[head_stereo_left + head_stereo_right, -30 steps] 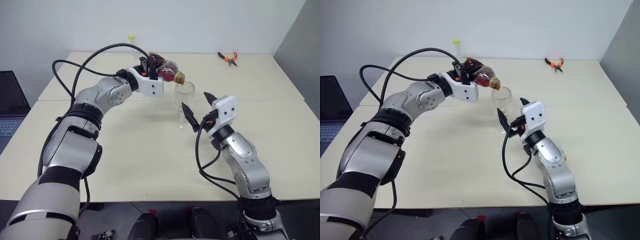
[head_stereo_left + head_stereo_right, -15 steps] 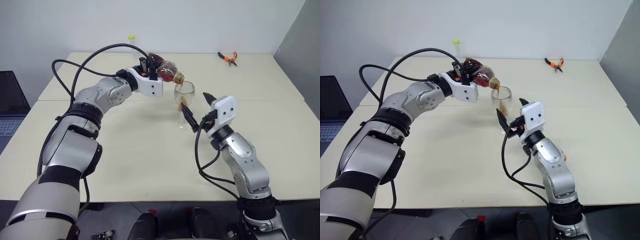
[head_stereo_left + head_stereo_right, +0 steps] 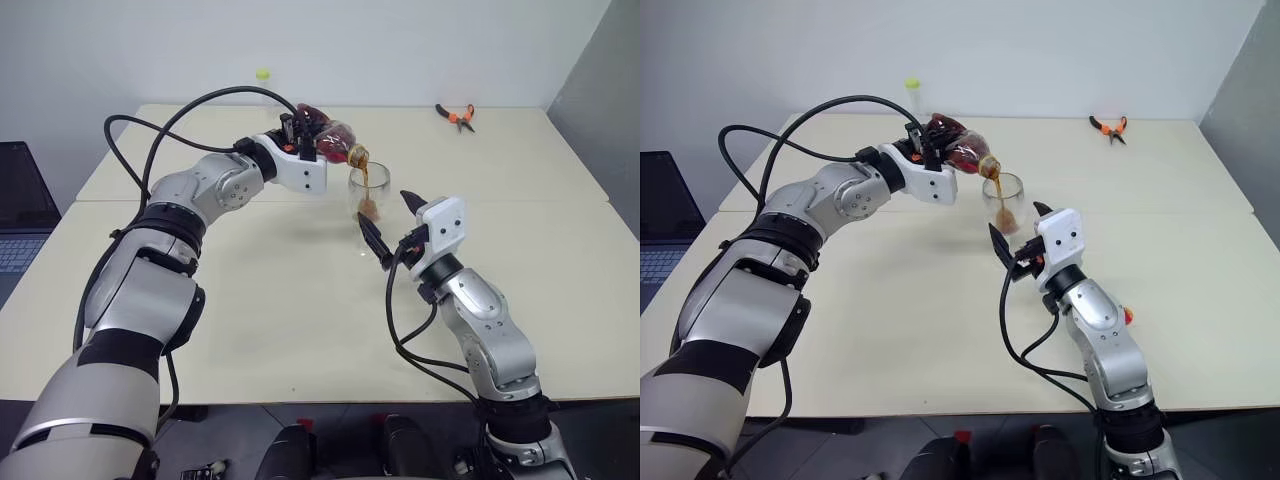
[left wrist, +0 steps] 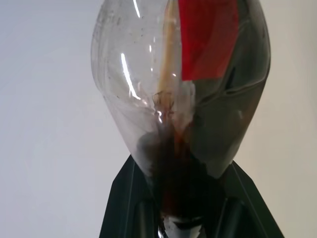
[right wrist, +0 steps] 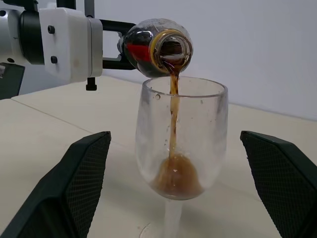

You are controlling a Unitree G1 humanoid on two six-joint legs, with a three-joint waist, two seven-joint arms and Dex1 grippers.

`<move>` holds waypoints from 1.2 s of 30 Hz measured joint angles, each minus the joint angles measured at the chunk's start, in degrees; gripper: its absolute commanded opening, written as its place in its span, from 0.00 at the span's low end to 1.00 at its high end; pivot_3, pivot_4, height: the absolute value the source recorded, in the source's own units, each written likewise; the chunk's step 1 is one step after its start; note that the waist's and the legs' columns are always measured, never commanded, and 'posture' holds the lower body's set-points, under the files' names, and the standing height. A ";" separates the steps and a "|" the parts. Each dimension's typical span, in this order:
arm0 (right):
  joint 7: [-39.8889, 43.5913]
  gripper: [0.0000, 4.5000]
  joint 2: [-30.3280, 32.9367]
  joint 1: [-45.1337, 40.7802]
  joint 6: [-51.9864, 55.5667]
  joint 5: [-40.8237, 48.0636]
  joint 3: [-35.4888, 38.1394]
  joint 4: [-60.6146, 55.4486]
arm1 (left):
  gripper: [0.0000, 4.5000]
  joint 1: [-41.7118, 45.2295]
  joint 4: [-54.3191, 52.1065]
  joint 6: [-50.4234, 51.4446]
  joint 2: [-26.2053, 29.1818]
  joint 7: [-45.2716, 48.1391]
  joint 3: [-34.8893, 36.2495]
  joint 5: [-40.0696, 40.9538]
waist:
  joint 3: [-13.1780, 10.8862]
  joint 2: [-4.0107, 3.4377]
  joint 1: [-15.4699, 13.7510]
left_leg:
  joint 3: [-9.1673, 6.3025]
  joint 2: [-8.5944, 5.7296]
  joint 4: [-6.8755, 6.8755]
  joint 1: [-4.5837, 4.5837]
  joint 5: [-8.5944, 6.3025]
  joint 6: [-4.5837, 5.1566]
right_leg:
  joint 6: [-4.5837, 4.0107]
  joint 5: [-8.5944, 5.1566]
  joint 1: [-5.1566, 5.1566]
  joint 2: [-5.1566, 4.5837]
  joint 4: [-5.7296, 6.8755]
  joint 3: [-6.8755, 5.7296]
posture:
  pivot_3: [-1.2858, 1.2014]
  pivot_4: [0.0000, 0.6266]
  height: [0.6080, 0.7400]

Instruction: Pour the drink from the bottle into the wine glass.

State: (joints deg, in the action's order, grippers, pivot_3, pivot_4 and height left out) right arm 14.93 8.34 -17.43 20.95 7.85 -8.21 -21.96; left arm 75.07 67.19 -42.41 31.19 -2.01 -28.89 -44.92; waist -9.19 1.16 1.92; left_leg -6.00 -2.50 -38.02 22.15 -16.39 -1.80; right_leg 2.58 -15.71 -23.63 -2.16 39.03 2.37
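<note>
In the wine glass (image 5: 181, 144), a pool of the drink (image 5: 177, 177) is now seen, absent a second ago. Orange pliers (image 3: 455, 116) lie far back on the worktop (image 3: 250, 300). The tilted bottle (image 3: 962, 150) is clamped by the left end effector (image 3: 932, 148) over the rim; the right end effector (image 3: 388, 222) is spread apart beside the stem.

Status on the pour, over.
Left gripper shut on bottle, tipped over wine glass. Drink streaming in, bowl barely filled. Right gripper open, flanking the glass. Nothing in the way.
</note>
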 measured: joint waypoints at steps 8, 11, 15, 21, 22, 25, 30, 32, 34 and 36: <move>-0.02 1.00 -0.02 0.14 0.91 -0.02 -0.62 0.00 | 0.15 0.68 0.50 0.42 0.00 -0.94 -0.38 -0.35 | 0.00 0.00 0.00 | -0.01 0.00 -0.01 0.00 0.00 0.00 | 0.00 0.00 0.00 0.00 0.00 0.00 | 0.52 0.24 1.00; -0.01 1.00 -0.03 0.28 1.04 -0.01 -0.96 0.00 | 0.15 1.40 0.65 0.48 0.00 -1.10 -0.60 -0.48 | 0.00 0.00 0.00 | 0.00 0.00 -0.01 0.01 0.00 0.00 | 0.00 0.00 0.00 0.00 0.01 0.00 | 0.52 0.24 1.00; -0.02 1.00 -0.02 0.51 1.11 -0.02 -0.99 0.00 | 0.15 1.80 0.66 0.48 0.00 -1.32 -0.84 -0.79 | 0.00 0.00 0.01 | 0.00 0.00 -0.02 0.01 0.00 0.00 | 0.00 0.00 0.00 0.00 0.01 0.00 | 0.52 0.24 1.00; -0.02 1.00 -0.03 0.56 1.21 -0.02 -1.06 0.00 | 0.15 1.90 1.06 0.49 0.00 -1.99 -1.64 -1.33 | 0.00 0.00 0.00 | 0.00 0.00 -0.02 0.01 0.00 0.00 | 0.00 0.00 -0.01 0.00 0.01 0.00 | 0.52 0.24 1.00; -0.02 1.00 -0.03 0.57 1.21 -0.02 -1.07 0.00 | 0.15 1.99 1.11 0.48 0.00 -2.11 -1.76 -1.37 | 0.00 0.00 0.00 | 0.00 0.00 -0.02 0.02 0.00 0.00 | 0.00 0.00 -0.01 0.00 0.01 0.00 | 0.52 0.24 1.00; -0.02 1.00 -0.03 0.60 1.25 -0.02 -1.09 0.00 | 0.15 2.42 1.13 0.49 0.00 -2.33 -1.86 -1.38 | 0.00 0.00 0.00 | 0.00 0.00 -0.02 0.02 0.00 0.00 | 0.00 0.00 -0.01 0.00 0.01 0.00 | 0.52 0.24 1.00; -0.05 1.00 -0.07 0.62 1.30 -0.02 -1.19 0.00 | 0.15 2.83 1.15 0.49 0.00 -2.40 -2.27 -1.40 | 0.00 0.00 0.01 | 0.00 0.00 -0.02 0.02 0.00 0.00 | 0.00 0.00 -0.01 0.00 0.02 0.00 | 0.52 0.24 1.00; -0.05 1.00 -0.07 0.62 1.32 -0.02 -1.31 0.00 | 0.15 2.82 1.24 0.50 0.01 -2.40 -2.31 -1.42 | 0.00 0.00 0.01 | 0.00 0.00 -0.02 0.02 0.00 0.00 | 0.00 0.00 -0.01 0.00 0.02 0.00 | 0.52 0.24 1.00; -0.06 1.00 -0.07 0.63 1.36 -0.02 -1.55 0.00 | 0.15 2.82 1.28 0.51 0.02 -2.41 -2.32 -1.46 | 0.00 0.00 0.01 | 0.00 0.00 -0.02 0.02 0.00 0.00 | 0.00 0.00 -0.01 0.00 0.02 0.00 | 0.52 0.24 1.00; -0.06 1.00 -0.08 0.64 1.45 -0.02 -1.70 0.00 | 0.15 2.83 1.34 0.51 0.04 -2.42 -2.32 -1.47 | 0.00 0.00 0.01 | 0.00 0.00 -0.03 0.02 0.00 0.00 | 0.00 0.00 -0.01 0.00 0.02 0.00 | 0.52 0.24 1.00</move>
State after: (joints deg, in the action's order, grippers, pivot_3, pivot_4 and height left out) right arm 14.87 8.26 -16.79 22.40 7.83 -9.91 -21.96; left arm 77.90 68.53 -41.90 31.22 -4.43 -31.21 -46.39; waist -9.19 1.16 1.93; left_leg -6.00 -2.51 -38.05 22.17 -16.39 -1.81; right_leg 2.58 -15.71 -23.64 -2.16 39.05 2.37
